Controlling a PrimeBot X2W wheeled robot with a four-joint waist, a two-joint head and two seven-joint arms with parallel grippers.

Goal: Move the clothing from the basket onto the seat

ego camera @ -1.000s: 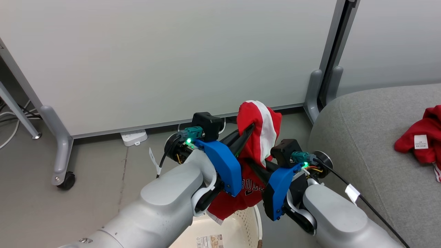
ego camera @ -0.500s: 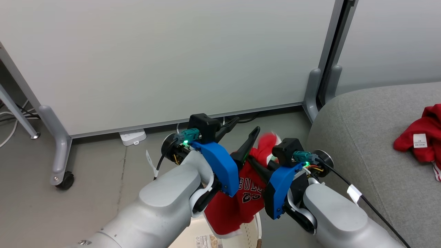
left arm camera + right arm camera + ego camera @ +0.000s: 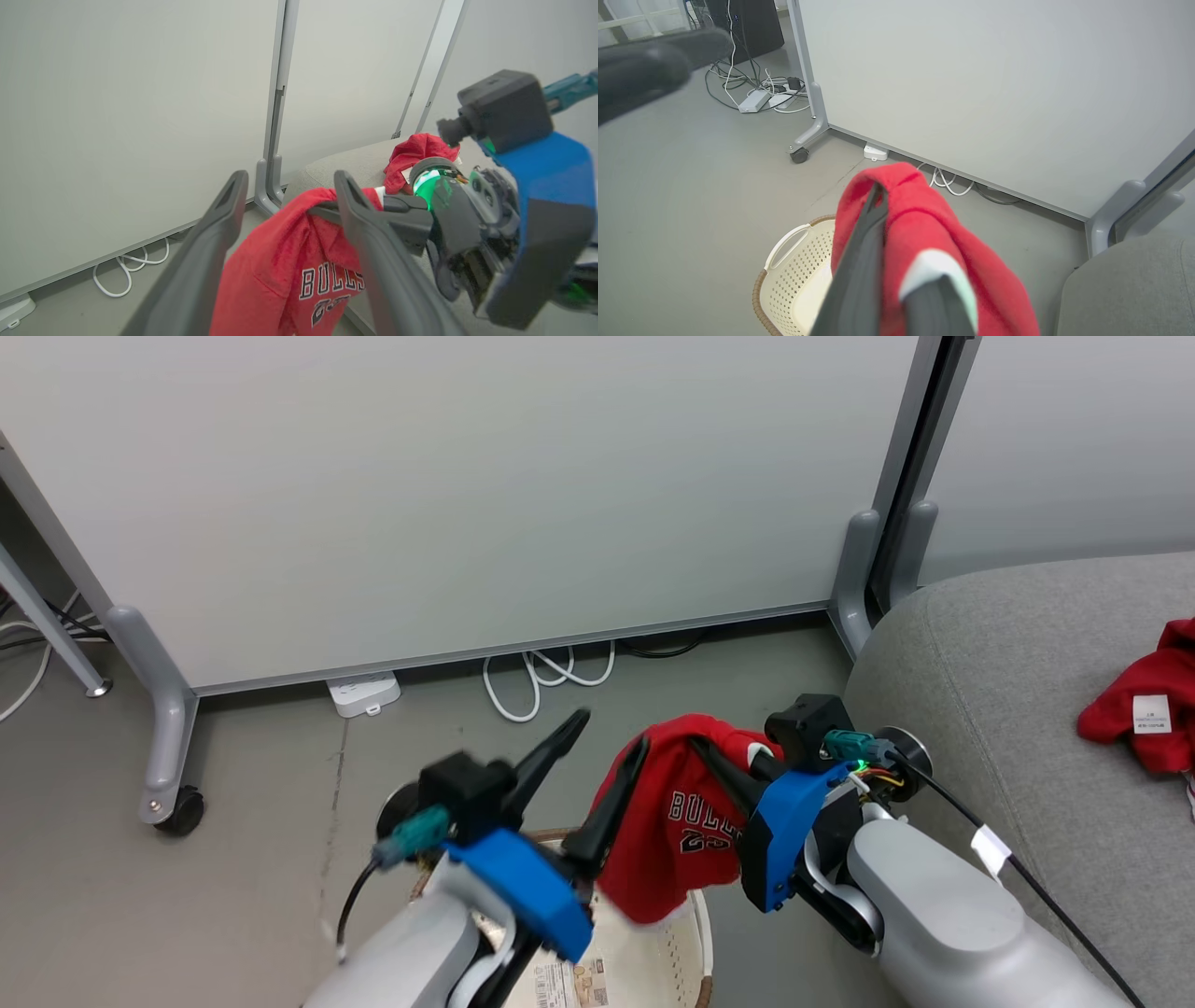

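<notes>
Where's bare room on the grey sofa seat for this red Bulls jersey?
The grey fabric sofa cushion is bare from its rounded left edge across to the crumpled red garment with a white label. Crowded at the head view's right edge, around that garment.

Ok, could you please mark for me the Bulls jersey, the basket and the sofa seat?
Bulls jersey [image 3: 677, 826]: head view, red cloth beside the lettering.
basket [image 3: 803, 280]: right wrist view, its perforated wall.
sofa seat [image 3: 990, 691]: head view, bare grey fabric.
</notes>
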